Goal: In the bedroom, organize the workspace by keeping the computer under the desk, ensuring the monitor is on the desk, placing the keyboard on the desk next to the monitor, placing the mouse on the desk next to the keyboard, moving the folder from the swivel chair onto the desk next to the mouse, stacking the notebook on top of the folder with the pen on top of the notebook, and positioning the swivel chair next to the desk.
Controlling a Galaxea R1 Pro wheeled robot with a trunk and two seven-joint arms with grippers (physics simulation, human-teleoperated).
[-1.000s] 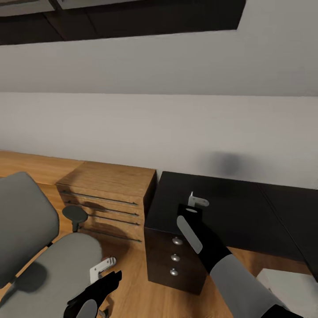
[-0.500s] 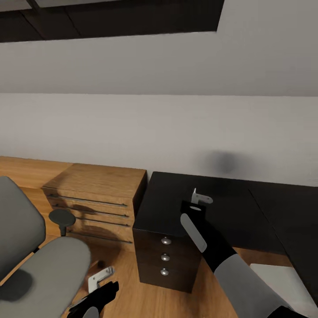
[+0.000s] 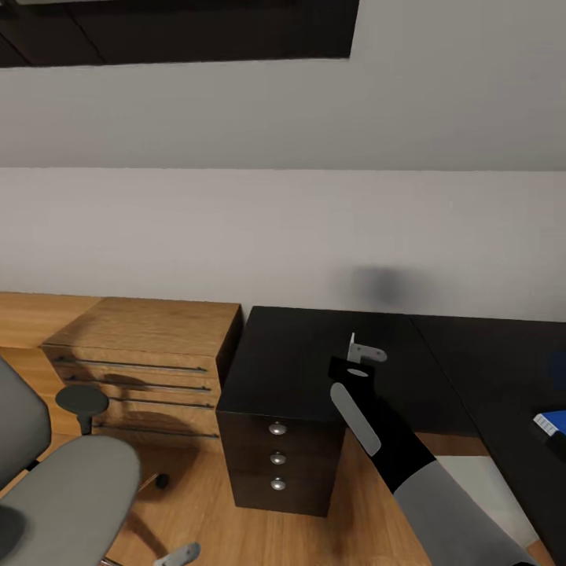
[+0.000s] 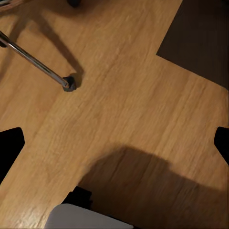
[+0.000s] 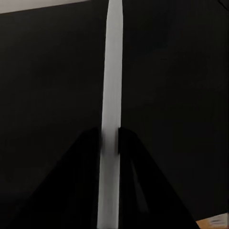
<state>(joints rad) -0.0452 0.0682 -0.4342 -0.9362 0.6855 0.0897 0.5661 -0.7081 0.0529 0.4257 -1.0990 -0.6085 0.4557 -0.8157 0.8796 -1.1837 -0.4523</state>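
The right pincer (image 3: 360, 350) hung over the black desk (image 3: 314, 354), its grip unclear. The chair (image 3: 63, 487) lay cut off. The left pincer (image 4: 114, 138), released, faced floor (image 4: 124, 95).

Bare black desk (image 3: 306, 354) offers open room beneath the right gripper (image 3: 360, 351); swivel chair (image 3: 63, 495) and wooden drawer chest (image 3: 141, 354) crowd the floor leftward.

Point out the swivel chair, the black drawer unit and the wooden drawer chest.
swivel chair (image 3: 67, 491), head view, on the grey seat.
black drawer unit (image 3: 277, 458), head view, on its middle knob.
wooden drawer chest (image 3: 145, 326), head view, on its top.
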